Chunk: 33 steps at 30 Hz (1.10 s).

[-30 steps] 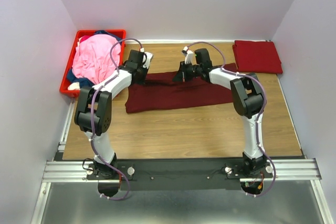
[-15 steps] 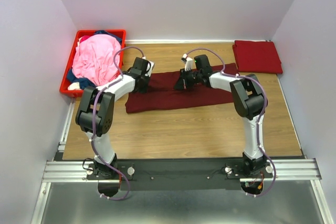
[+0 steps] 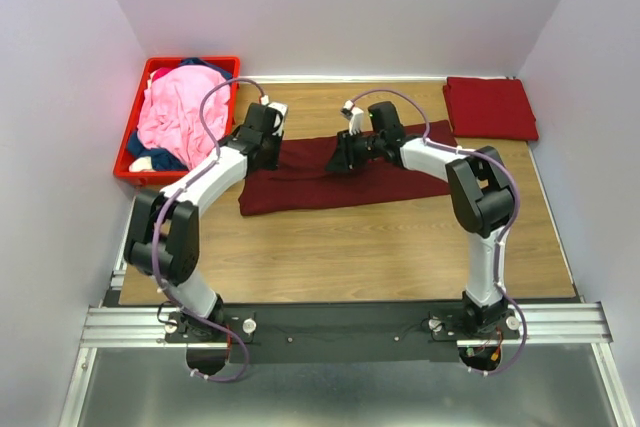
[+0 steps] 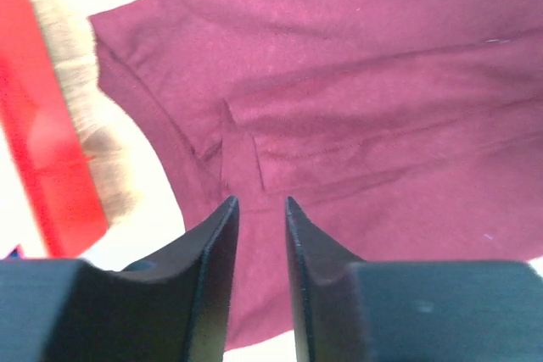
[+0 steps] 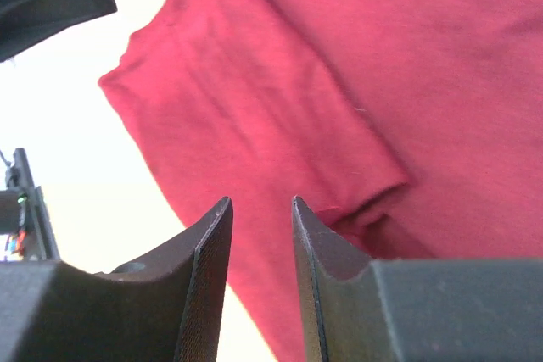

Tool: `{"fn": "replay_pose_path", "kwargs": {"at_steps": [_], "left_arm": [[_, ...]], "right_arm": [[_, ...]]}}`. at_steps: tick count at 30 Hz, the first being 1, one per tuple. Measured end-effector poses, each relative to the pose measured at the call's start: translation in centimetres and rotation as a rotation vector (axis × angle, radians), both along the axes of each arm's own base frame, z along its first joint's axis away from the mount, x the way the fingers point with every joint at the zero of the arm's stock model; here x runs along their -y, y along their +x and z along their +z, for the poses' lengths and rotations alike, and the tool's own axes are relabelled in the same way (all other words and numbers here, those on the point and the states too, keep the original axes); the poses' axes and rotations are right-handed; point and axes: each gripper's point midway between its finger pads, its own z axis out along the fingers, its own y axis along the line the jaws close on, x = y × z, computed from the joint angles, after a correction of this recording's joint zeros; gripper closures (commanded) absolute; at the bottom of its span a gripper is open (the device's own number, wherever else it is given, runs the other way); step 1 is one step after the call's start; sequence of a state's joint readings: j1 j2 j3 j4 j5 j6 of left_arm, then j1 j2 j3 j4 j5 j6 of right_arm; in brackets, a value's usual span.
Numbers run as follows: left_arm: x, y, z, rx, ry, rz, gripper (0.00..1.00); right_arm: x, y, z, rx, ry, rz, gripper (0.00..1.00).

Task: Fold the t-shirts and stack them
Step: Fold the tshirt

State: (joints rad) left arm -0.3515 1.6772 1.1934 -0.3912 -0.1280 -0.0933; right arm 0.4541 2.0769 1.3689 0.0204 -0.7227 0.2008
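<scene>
Beneath the left tool [image 4: 260, 203] and right tool [image 5: 260, 203], both part-open, empty, lies a long-folded, creased maroon t-shirt [image 3: 320, 180].

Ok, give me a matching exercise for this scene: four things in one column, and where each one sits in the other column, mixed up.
Things
1. pink t-shirt
2. folded red t-shirt
3. maroon t-shirt
4. red crate

Places
A. far right corner of the table
B. spread flat mid-table
C. far left, beside the table's edge
D. heaped on top inside the crate

Pairs: 1-D, 2-A, 3-B, 4-C
</scene>
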Motion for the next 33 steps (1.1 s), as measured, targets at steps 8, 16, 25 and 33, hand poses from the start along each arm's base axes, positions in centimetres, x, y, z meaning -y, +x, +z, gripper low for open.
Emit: {"fn": "replay_pose_path", "kwargs": {"at_steps": [8, 16, 25, 33], "left_arm": [[0.7, -0.9, 4.3, 0.115, -0.127, 0.042, 0.79], [4.1, 2.4, 0.3, 0.031, -0.256, 0.074, 1.0], [3.4, 4.3, -6.5, -0.087, -0.265, 0.206, 1.0], [1.7, 7.4, -6.5, -0.045, -0.298, 0.276, 1.0]], "right_arm": [[-0.5, -1.0, 0.6, -0.022, 0.003, 0.014, 0.59], [-2.1, 0.7, 2.3, -0.064, 0.081, -0.018, 0.59], [-2.7, 1.3, -1.8, -0.178, 0.118, -0.062, 0.59], [-1.2, 1.6, -3.6, -0.21, 0.152, -0.114, 0.59]]}}
